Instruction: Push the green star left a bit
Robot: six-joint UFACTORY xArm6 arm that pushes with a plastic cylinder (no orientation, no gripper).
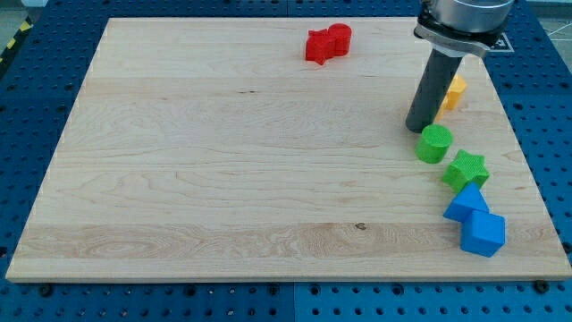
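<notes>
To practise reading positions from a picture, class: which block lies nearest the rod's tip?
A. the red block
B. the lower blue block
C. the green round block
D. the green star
C: my tip rests just to the upper left of the green round block, while the green star lies farther toward the view's bottom right and the red block sits far off at the view's top.

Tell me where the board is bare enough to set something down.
Everything left of the red block and my tip is bare wood. It is crowded on the right: the yellow block, green cylinder, green star and two blue blocks run down that edge.
</notes>
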